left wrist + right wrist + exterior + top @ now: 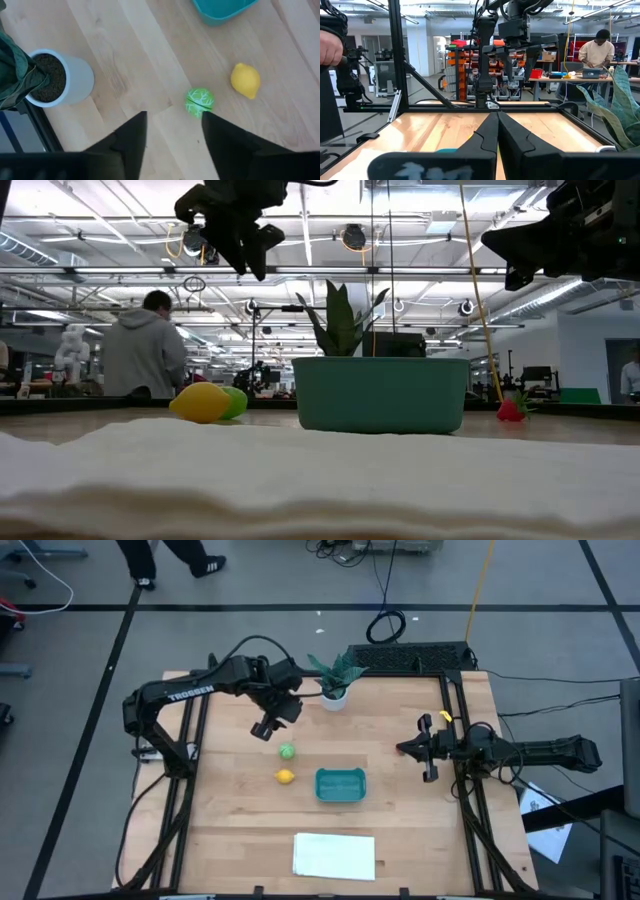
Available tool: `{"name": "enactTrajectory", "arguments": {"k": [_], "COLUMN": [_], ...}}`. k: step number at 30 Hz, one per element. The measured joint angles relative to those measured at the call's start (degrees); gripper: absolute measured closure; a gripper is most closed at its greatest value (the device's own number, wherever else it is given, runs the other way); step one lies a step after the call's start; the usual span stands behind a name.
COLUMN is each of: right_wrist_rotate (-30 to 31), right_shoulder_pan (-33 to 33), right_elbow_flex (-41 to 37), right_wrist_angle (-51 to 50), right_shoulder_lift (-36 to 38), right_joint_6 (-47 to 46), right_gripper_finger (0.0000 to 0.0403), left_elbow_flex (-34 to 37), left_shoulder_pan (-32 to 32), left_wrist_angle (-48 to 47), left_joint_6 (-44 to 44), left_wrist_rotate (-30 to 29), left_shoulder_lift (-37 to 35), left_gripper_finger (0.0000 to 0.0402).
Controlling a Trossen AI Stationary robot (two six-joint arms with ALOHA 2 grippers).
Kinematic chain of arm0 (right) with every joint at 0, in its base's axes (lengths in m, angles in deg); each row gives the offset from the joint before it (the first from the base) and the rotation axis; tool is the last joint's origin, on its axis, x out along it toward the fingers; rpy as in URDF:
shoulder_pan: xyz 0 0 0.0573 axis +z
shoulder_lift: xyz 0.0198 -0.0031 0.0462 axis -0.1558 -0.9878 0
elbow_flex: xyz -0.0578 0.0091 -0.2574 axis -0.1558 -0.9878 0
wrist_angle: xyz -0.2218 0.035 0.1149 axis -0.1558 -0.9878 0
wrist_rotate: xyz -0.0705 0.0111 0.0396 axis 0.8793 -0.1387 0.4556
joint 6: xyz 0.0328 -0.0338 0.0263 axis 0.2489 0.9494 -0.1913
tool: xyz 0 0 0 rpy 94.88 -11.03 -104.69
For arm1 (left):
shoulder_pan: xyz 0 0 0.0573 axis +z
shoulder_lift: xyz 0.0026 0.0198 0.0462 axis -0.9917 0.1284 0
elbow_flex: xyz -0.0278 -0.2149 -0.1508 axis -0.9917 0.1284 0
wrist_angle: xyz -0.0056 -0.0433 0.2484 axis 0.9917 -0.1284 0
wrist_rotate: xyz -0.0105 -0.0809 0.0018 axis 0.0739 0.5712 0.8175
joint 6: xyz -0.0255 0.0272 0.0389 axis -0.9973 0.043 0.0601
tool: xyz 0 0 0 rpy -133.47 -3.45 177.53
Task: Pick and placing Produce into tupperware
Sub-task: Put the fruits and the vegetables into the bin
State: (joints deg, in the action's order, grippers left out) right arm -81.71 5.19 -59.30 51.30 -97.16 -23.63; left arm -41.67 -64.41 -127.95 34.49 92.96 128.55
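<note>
Overhead, the left gripper (268,728) hangs above the desk (230,830) with its fingers (131,137) spread apart and nothing between them. Its wrist view looks down past them onto the green piece (200,101), which lies on the bare wood just beyond the fingertips, lined up with the gap. The lemon (245,80) lies near the green piece, apart from it, and a corner of the tub (222,11) shows farther off. From above, the green piece (287,751) sits just past the gripper, the lemon (285,777) a little nearer the front edge, and the tub (340,785) beside the lemon, toward the right arm, not touching it. No produce shows inside the tub from above. A plant (334,680) in a white pot stands near the back edge, close to the left arm. A white sheet (334,855) lies at the front of the desk.

The right gripper (428,747) waits at the right side, held level, its fingers (487,137) pressed together and holding nothing. In the low view a small red piece (511,410) rests on the desk beyond the tub (381,393). A person in a grey hoodie (145,350) stands in the room behind.
</note>
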Motion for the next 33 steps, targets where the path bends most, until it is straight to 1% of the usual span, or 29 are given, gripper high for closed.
{"name": "enactTrajectory", "arguments": {"k": [6, 11, 18, 26, 30, 33], "right_wrist_rotate": [0.00, 0.00, 0.00, 0.00, 0.00, 0.00], "right_shoulder_pan": [0.02, 0.02, 0.02, 0.01, 0.02, 0.02], "right_elbow_flex": [-0.02, 0.00, 0.00, -0.01, -0.01, -0.02], "right_wrist_angle": [0.00, -0.29, -0.46, -1.02, -1.02, -1.39], "right_shoulder_lift": [0.00, 0.00, 0.01, 0.00, 0.02, 0.00], "right_joint_6": [-0.01, -0.01, -0.01, -0.01, -0.01, -0.01], "right_gripper_finger": [0.0403, 0.0403, 0.0403, 0.0403, 0.0403, 0.0403], "left_elbow_flex": [0.00, 0.02, 0.24, 2.48, 4.93, 7.07], "left_shoulder_pan": [0.00, 0.00, 0.00, -0.35, -0.31, -0.35], "left_wrist_angle": [0.62, 1.62, 2.60, 3.15, 3.19, 3.30], "left_joint_6": [-0.28, -1.58, -1.57, -3.44, -1.65, 1.36], "left_wrist_rotate": [-0.89, -1.51, -1.51, 0.01, 0.00, 0.00], "left_shoulder_lift": [0.00, -0.02, 0.11, 3.31, 4.99, 5.79], "left_gripper_finger": [0.0136, 0.0111, 0.0114, 0.0116, 0.0117, 0.0117]}}
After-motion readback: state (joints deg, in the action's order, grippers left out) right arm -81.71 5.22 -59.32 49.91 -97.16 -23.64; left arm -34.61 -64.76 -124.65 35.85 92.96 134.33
